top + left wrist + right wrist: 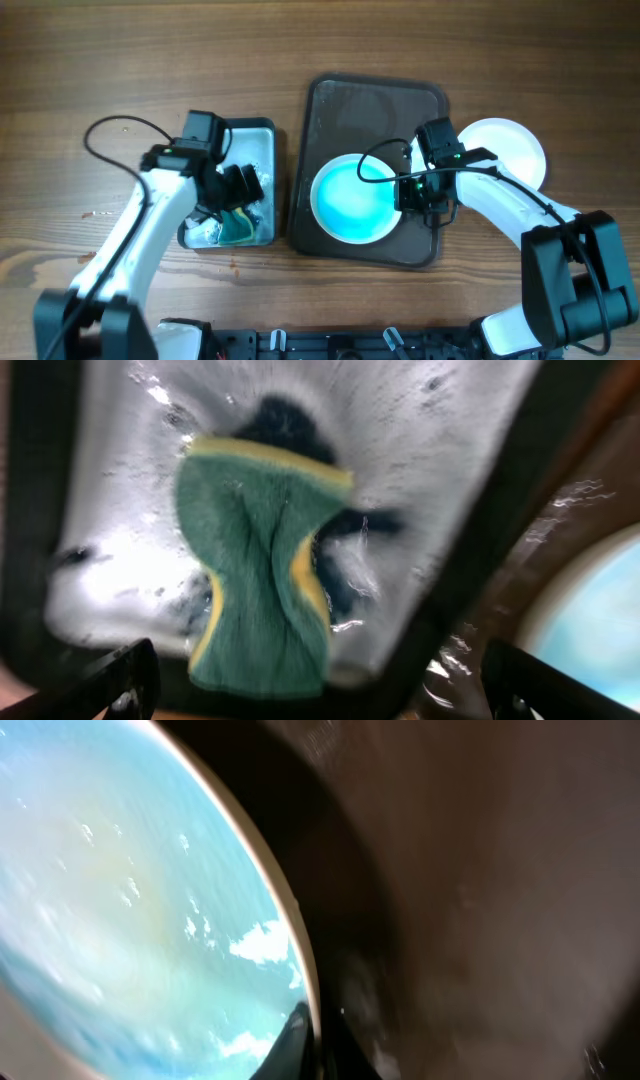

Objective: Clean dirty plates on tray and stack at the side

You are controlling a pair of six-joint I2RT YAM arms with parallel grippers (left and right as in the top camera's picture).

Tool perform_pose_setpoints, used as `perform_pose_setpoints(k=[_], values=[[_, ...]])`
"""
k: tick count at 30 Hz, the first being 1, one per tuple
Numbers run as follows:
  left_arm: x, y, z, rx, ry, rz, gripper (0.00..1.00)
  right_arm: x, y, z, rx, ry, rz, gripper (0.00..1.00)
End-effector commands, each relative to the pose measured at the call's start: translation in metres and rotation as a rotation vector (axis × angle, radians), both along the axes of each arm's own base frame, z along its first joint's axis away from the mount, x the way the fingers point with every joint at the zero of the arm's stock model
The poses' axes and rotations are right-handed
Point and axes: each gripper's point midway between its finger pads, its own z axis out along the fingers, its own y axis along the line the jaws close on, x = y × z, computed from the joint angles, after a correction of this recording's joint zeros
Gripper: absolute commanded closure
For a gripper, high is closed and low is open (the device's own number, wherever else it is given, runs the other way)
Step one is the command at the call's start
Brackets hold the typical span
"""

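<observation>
The dark brown tray lies at the table's middle. One plate, covered in blue smear, sits on its front part. My right gripper is shut on this plate's right rim; the right wrist view shows the fingers pinching the rim of the blue plate above the tray. A plain white plate lies on the table right of the tray. A third plate is not visible. My left gripper is open and empty above a green and yellow sponge.
A smaller pale grey tray left of the brown tray holds the sponge and wet suds. In the left wrist view the blue plate shows at the right edge. Bare wooden table lies all around.
</observation>
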Motion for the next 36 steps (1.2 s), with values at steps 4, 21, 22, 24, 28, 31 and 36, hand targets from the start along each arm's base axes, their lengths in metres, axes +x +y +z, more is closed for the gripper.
perform_pose_setpoints(k=[4, 21, 22, 24, 28, 31, 36], values=[[0.010, 0.041, 0.092, -0.020, -0.268, 0.137, 0.00, 0.024, 0.010, 0.070, 0.010, -0.054, 0.050, 0.95], [-0.011, 0.074, 0.130, 0.007, -0.408, 0.261, 0.00, 0.057, 0.148, 0.149, -0.007, -0.351, 0.188, 0.96], [-0.011, 0.074, 0.130, 0.007, -0.408, 0.261, 0.00, 0.060, 0.159, 0.148, -0.011, -0.377, 0.194, 0.96], [-0.011, 0.074, 0.130, 0.007, -0.408, 0.261, 0.00, 0.069, 0.180, 0.146, -0.028, -0.463, 0.216, 0.96], [-0.011, 0.074, 0.130, 0.007, -0.408, 0.261, 0.00, 0.093, 0.192, 0.157, -0.145, -0.671, 0.170, 0.96], [-0.011, 0.074, 0.130, 0.007, -0.408, 0.261, 0.00, 0.100, 0.199, 0.177, -0.192, -0.800, 0.154, 0.96], [-0.011, 0.074, 0.130, 0.007, -0.408, 0.261, 0.00, 0.095, 0.215, 0.203, -0.244, -0.946, 0.203, 0.96]])
